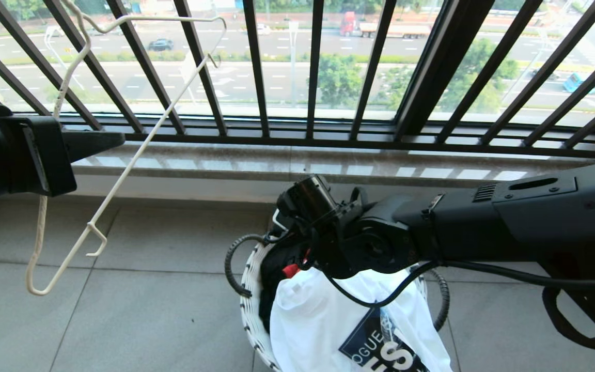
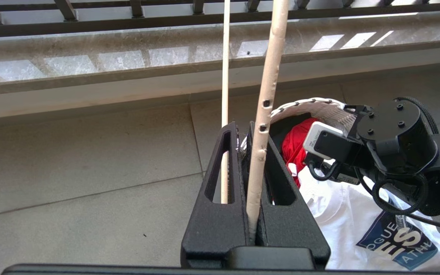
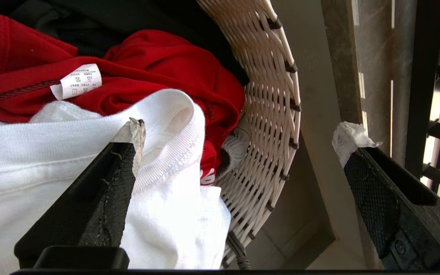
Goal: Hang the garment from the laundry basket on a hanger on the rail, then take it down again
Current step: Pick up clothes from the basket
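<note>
L gripper (image 2: 256,214), at the left of the head view and raised off the floor, is clamped tight on a shoulder arm of the hanger (image 1: 122,170); the cream wire frame hangs tilted in front of the window bars (image 1: 318,67), hook end up near the top edge, one small hooked end pointing down twd the tiled floor (image 1: 147,310). R gripper (image 3: 239,141) is down at the laundry basket (image 1: 251,310) w/ jaws spread wide: one finger (image 3: 101,191) lies on the neckband of the white T-shirt (image 1: 318,325), the other sits outside the woven wall, nothing held between them. T-shirt is in the basket, draped over its near rim, dark blue chest logo facing up. Beside it in the basket: a red garment (image 3: 159,61) w/ a white care label and a black garment (image 3: 128,15) further in. Basket stands on the floor just in front of the stone window sill (image 1: 287,165).
</note>
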